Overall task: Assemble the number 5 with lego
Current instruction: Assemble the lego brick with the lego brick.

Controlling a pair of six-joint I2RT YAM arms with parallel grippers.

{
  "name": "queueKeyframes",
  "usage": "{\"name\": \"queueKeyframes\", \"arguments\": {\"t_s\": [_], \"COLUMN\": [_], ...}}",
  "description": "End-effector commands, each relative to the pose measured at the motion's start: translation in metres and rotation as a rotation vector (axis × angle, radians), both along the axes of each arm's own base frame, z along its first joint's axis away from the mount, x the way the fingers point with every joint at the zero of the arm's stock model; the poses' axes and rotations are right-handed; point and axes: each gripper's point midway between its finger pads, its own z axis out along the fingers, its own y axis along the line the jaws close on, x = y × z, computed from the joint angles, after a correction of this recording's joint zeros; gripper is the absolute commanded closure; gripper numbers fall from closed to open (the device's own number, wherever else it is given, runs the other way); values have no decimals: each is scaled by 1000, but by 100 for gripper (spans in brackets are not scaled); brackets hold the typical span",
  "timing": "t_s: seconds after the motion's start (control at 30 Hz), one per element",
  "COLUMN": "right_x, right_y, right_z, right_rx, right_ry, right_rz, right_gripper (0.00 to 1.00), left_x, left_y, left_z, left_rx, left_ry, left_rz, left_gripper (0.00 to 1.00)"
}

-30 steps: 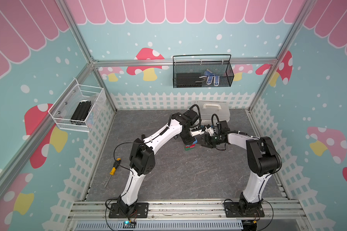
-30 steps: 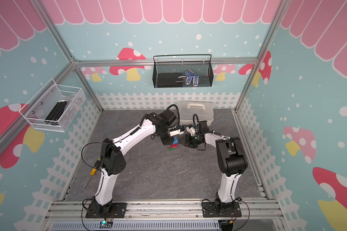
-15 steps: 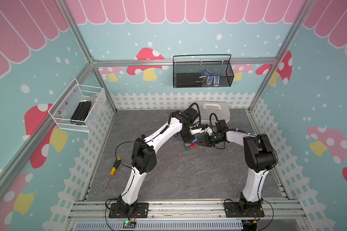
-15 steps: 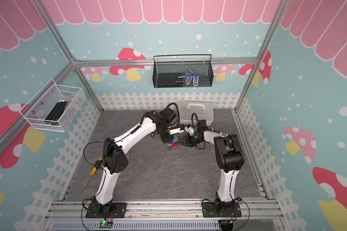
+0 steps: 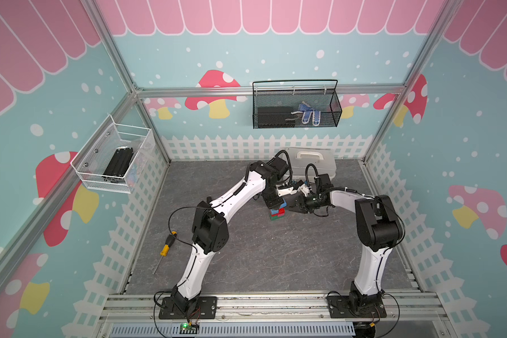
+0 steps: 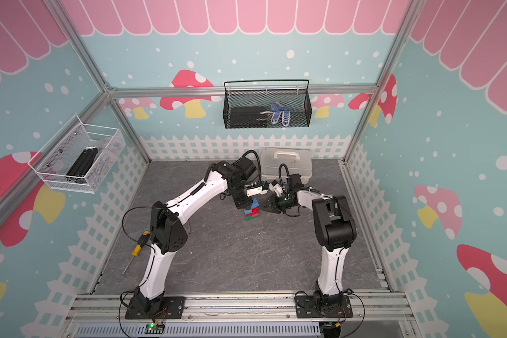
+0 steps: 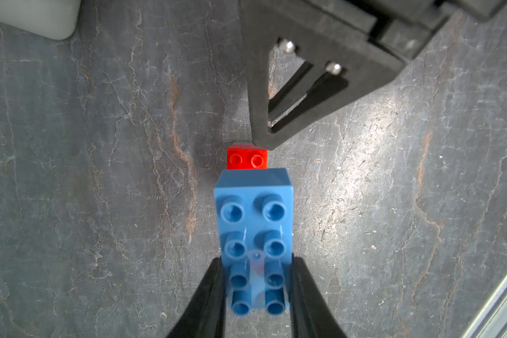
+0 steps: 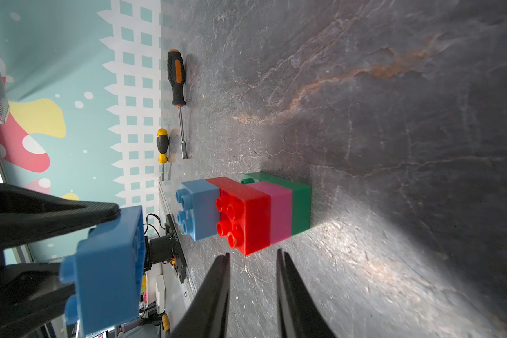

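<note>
A lego stack [image 5: 277,214] [image 6: 251,214] stands on the grey floor. From the floor up it is a green brick [image 8: 300,204], a pink brick [image 8: 280,210], a red brick [image 8: 252,219] and a short blue brick [image 8: 204,210]. My left gripper [image 7: 258,263] [image 5: 275,202] is shut on the long blue brick [image 7: 255,222] [image 8: 109,263] and holds it just above the stack, apart from it. My right gripper [image 8: 252,253] [image 5: 289,206] is level with the red brick's [image 7: 248,159] end. Its jaws stand narrowly apart, their tips at the brick's corner with nothing between them.
A yellow-handled screwdriver [image 5: 167,248] [image 8: 162,145] lies near the left fence, and an orange-and-black one [image 8: 176,76] lies beside it. A white lidded box [image 5: 311,162] sits at the back. A black wire basket [image 5: 296,108] and a white one [image 5: 114,161] hang on the walls.
My right gripper has moved left up to the stack and its jaws have narrowed. The left gripper has stayed over the stack with the long blue brick.
</note>
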Motion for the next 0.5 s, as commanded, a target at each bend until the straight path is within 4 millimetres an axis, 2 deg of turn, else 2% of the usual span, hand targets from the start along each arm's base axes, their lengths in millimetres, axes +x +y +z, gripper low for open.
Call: {"name": "queueKeyframes", "arguments": {"t_s": [0.0, 0.47], "right_x": [2, 5], "right_y": [4, 17], "right_z": [2, -2], "right_rx": [23, -5], "right_ry": [-11, -4], "right_rz": [32, 81], "right_gripper": [71, 66], "left_x": [2, 8], "left_y": [1, 8], "left_z": [-3, -5], "left_rx": [12, 32], "left_ry": [6, -3], "left_rz": [-30, -25], "left_gripper": [100, 100]}}
